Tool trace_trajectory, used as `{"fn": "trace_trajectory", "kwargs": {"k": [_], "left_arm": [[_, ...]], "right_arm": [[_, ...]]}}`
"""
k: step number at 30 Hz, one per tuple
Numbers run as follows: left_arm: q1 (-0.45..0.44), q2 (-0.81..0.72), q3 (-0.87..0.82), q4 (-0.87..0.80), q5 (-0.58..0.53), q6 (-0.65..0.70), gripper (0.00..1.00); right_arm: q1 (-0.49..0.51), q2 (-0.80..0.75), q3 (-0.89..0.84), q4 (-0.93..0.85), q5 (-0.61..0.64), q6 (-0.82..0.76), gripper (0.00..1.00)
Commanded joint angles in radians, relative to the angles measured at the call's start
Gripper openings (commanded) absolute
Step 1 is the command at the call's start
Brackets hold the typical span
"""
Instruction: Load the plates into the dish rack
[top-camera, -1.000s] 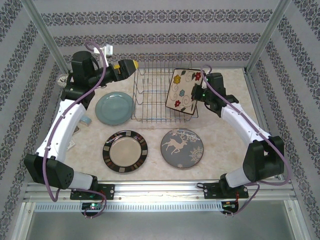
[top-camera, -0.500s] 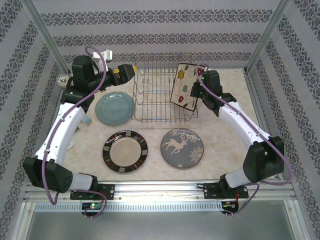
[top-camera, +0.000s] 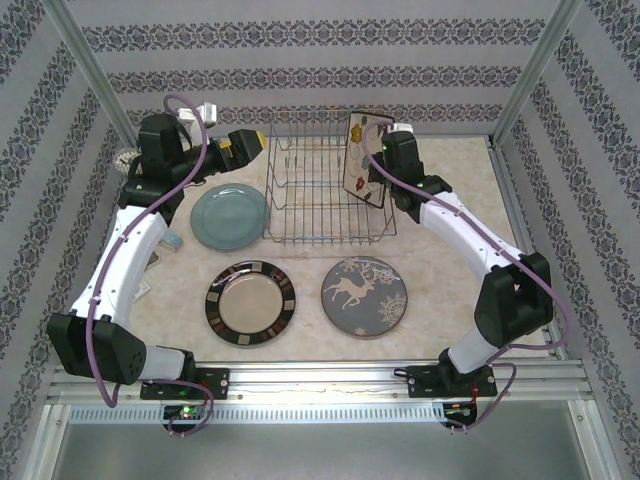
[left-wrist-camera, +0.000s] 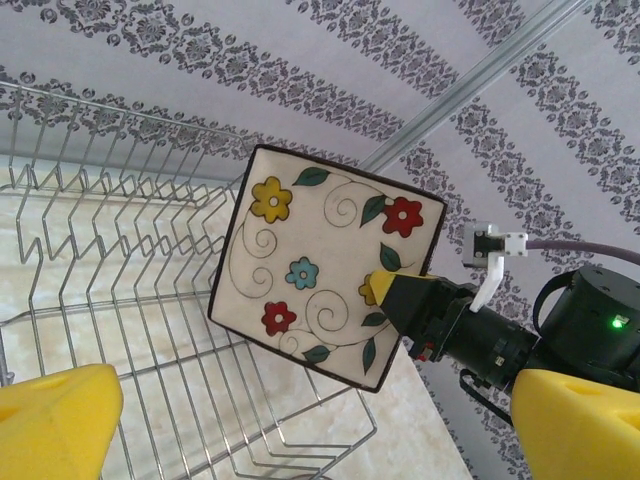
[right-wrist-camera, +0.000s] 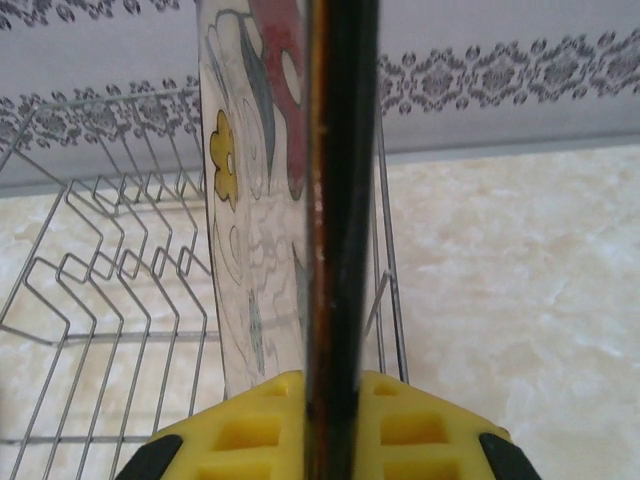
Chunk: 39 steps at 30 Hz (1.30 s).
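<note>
The right jaws pinch the dark border of a square cream plate (left-wrist-camera: 325, 275) painted with red, yellow and blue flowers, holding it upright on edge at the right end of the wire rack (top-camera: 320, 190). The left jaws stand spread wide off the rack's left end. There are four plates and one rack. The left wrist view gives the flowered face, the right wrist view its dark edge. From above, three round plates lie flat on the tabletop (top-camera: 440, 250): a light-blue plate (top-camera: 229, 216) left of the rack, a brown-rimmed plate (top-camera: 251, 302) and a grey reindeer plate (top-camera: 365, 296) on its near side.
</note>
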Motion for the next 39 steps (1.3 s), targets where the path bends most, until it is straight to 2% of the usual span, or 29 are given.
{"fn": "trace_trajectory", "kwargs": {"k": [1,9,23,39], "left_arm": [[0.028,-0.012,-0.017,0.071,0.042,-0.03,1.0],[0.052,-0.012,-0.033,0.1,0.067,-0.048,1.0],[0.073,-0.003,-0.042,0.1,0.071,-0.04,1.0],[0.112,0.015,-0.053,0.137,0.099,-0.073,1.0]], "right_arm": [[0.013,-0.029,0.114,0.262,0.099,-0.025,0.0],[0.021,0.025,0.194,0.292,0.158,-0.064,0.0],[0.055,0.213,0.305,0.537,0.308,-0.247,0.0],[0.03,0.305,0.423,0.569,0.361,-0.276,0.0]]}}
